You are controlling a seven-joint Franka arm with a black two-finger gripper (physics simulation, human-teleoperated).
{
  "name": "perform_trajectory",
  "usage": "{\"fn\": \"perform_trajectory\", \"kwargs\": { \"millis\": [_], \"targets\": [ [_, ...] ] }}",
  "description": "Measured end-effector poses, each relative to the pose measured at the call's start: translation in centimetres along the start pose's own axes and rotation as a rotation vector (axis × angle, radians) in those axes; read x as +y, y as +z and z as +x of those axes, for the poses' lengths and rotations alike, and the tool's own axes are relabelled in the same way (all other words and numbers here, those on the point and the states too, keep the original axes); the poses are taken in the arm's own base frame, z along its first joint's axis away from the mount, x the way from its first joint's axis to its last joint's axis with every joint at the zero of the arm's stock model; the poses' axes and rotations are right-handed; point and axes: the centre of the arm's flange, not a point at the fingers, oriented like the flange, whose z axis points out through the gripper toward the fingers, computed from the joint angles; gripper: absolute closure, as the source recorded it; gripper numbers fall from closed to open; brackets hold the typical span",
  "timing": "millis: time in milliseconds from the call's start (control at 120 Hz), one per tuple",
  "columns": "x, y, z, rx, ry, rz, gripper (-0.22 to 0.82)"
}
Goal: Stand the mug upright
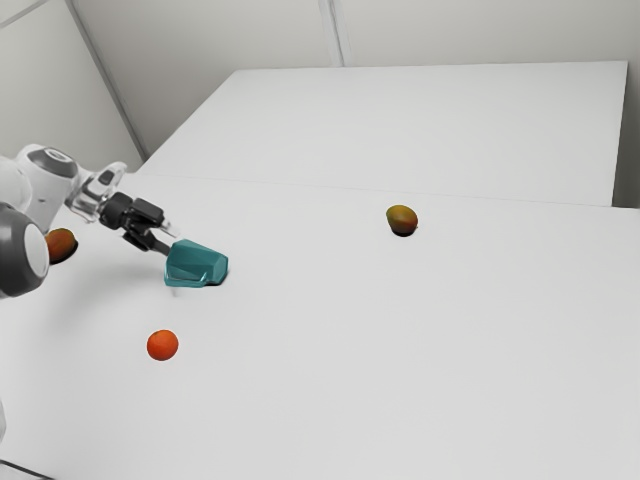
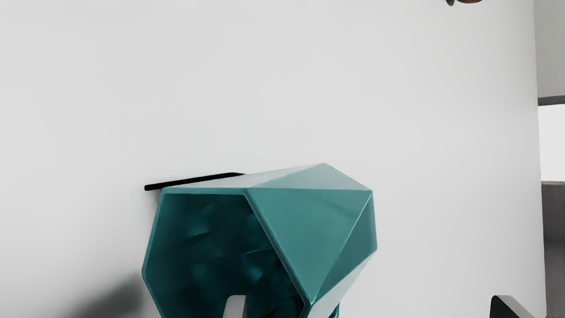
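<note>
Thin dark line in the exterior view's lower left corner. Orange on the white, plain counter. Past it, teal faceted mug lies on its side on the counter, mouth toward the arm. Fingers wide apart, holding nothing: one at the mug's mouth, the other outside, well apart from the mug. Can't tell if the first touches. Reddish-brown fruit near the arm, at the exterior view's left. Mango farther out, toward the exterior view's right. Behind, a faint seam, then another flat white surface. Pale gray walls, dark corner line at left, vertical strip on the back one.
</note>
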Motion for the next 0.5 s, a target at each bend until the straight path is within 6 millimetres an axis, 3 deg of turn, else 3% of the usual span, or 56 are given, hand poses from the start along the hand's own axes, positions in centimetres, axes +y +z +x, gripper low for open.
{"fn": "perform_trajectory", "kwargs": {
  "millis": [225,358,500],
  "targets": [
    [0.0,1.6,0.4,0.024,0.045,-0.034,0.0],
    [-1.0,3.2,-0.3,0.017,0.033,-0.05,0.0],
    [-1.1,3.3,-0.4,0.017,0.041,-0.053,0.37]
  ]
}}
